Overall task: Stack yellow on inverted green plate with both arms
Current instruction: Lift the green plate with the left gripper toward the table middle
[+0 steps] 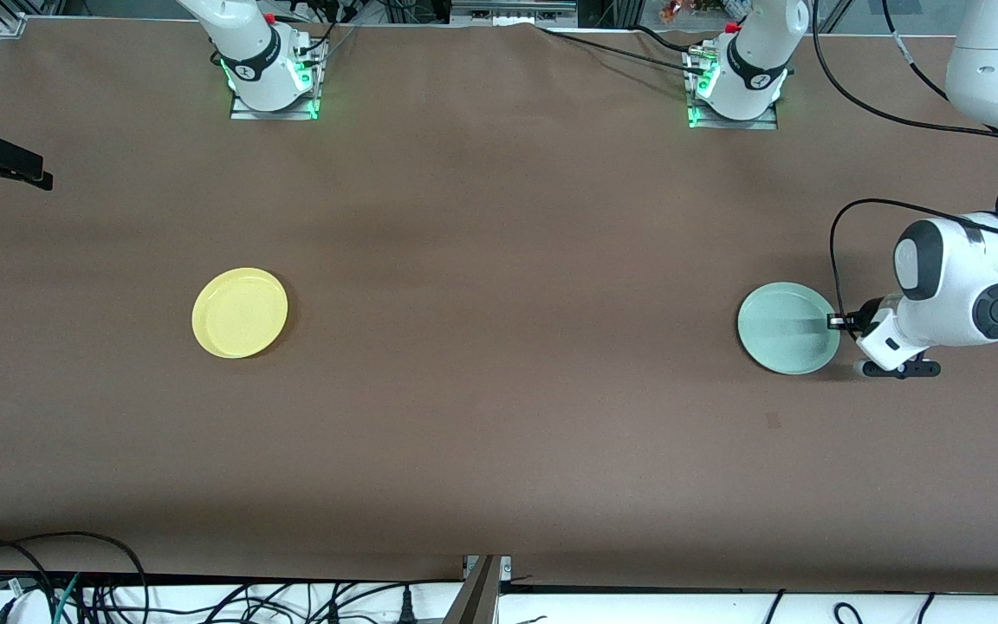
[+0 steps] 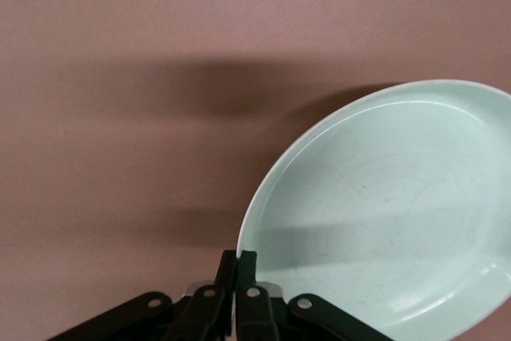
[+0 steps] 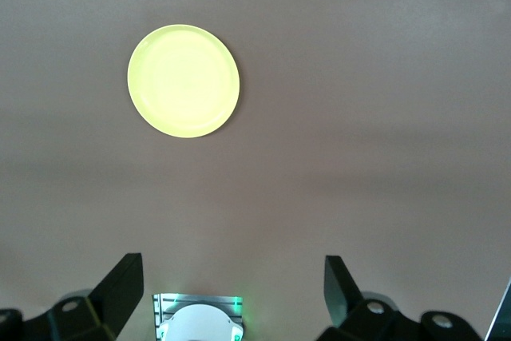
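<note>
One hand [image 2: 238, 265] pinches green plate's [image 2: 383, 205] rim.

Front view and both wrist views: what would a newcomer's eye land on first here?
First, the small round pale mint-green plastic plate at the left arm's end of the brown table, its rim pinched by the shut left pincer. Next, the small round bright yellow plastic plate, alone toward the right arm's end, lying rim-up. The right pincer hangs open high above the table, waiting.

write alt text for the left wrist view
The left gripper is shut on the rim of the pale mint-green plate, which is held hollow side up above the brown table.
</note>
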`<state>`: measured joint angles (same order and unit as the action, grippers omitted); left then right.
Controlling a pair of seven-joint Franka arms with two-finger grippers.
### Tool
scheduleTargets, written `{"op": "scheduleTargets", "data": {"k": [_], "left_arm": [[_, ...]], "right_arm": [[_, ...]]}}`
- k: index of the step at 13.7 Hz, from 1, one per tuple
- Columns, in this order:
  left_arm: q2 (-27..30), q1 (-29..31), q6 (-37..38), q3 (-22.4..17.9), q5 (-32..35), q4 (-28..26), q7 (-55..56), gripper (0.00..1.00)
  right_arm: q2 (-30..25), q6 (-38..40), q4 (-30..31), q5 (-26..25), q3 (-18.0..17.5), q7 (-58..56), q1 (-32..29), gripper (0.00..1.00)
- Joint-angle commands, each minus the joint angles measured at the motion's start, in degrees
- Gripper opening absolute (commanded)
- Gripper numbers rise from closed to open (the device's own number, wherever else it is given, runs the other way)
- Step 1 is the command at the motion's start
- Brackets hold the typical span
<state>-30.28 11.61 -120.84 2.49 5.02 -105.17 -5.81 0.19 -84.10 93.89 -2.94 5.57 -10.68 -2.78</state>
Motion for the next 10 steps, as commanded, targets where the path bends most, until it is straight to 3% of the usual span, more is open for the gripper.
{"op": "scheduleTargets", "data": {"k": [1,6,10], "left_arm": [[0.5,-4.7,8.0,-0.3,1.7,7.0,1.0,0.0],[0.4,-16.7,20.2,-0.2,12.5,17.2,12.1,0.0],[0.3,-26.6,26.3,-0.3,14.8,21.6,18.4,0.0]], "right_arm": [[0.2,1.0,-0.9,0.3,-0.1,-0.3,-0.4,1.0],[0.2,1.0,-0.9,0.3,-0.1,-0.2,-0.4,1.0],[0.2,1.0,-0.9,0.3,0.0,-0.3,-0.4,1.0]]}}
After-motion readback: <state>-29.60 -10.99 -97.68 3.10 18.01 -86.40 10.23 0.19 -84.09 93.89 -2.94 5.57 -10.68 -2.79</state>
